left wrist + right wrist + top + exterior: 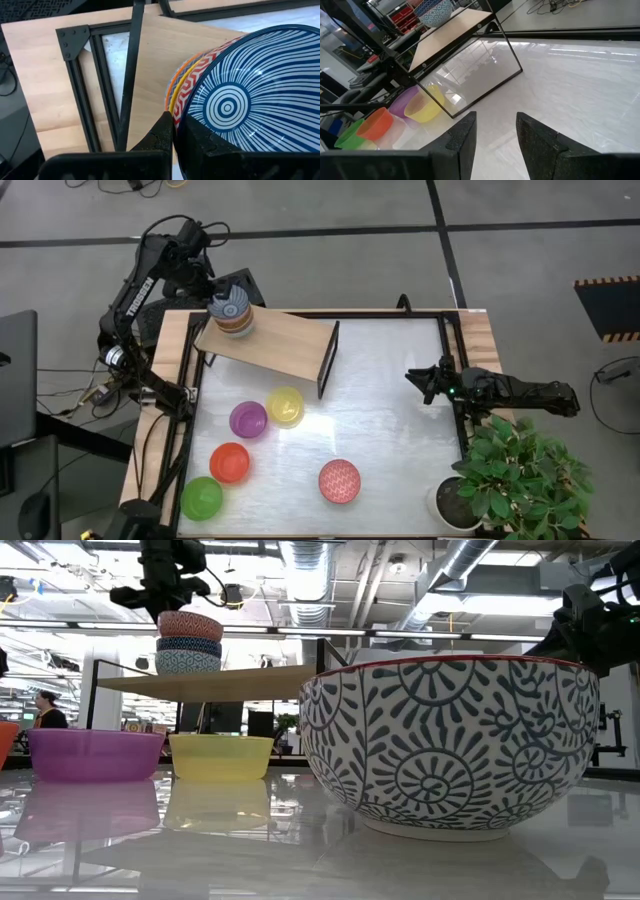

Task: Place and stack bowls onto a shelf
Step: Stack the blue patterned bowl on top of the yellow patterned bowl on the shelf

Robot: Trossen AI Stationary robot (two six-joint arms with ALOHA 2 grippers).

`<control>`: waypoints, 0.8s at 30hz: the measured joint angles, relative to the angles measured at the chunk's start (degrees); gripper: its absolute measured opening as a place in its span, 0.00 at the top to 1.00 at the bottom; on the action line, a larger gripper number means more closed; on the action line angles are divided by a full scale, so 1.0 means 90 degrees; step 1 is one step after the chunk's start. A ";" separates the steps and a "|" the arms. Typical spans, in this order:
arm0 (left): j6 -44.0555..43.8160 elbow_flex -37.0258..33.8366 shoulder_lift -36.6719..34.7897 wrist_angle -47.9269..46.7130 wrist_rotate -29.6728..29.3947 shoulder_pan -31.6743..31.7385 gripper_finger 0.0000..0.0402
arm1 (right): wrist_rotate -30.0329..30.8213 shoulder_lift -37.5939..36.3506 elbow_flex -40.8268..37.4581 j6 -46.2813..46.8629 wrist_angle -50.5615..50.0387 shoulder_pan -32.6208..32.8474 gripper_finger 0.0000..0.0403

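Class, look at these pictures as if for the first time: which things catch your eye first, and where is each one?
A stack of patterned bowls stands at one end of the wooden shelf, with the left gripper right at its rim. On the silvery table below lie plain purple, yellow, red and green bowls, and a pink-red patterned bowl apart from them. The right gripper waits open at the table's right edge.

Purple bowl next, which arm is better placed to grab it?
Left, probably. The purple bowl lies on the left arm's side; the left gripper is at the shelf, the right gripper across the table.
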 joint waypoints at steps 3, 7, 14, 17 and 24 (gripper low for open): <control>-0.0003 -0.0002 0.0000 0.0009 -0.0003 0.0000 0.99 | 0.0000 0.0000 0.0003 -0.0021 0.0005 0.0000 0.59; -0.0079 -0.0187 0.0000 0.0001 0.0010 0.0000 0.99 | 0.0000 0.0000 0.0003 -0.0047 0.0005 0.0000 0.59; -0.0146 -0.0368 0.0000 0.0113 0.0077 -0.0002 0.98 | 0.0000 0.0000 0.0013 -0.0050 0.0008 0.0000 0.59; -0.0142 -0.0374 0.0000 0.0154 0.0162 -0.0002 0.96 | 0.0000 0.0000 0.0013 -0.0052 0.0008 0.0000 0.59; -0.0222 -0.0374 0.0000 0.0158 -0.0174 -0.0137 0.87 | 0.0000 0.0000 0.0014 -0.0055 0.0008 0.0000 0.59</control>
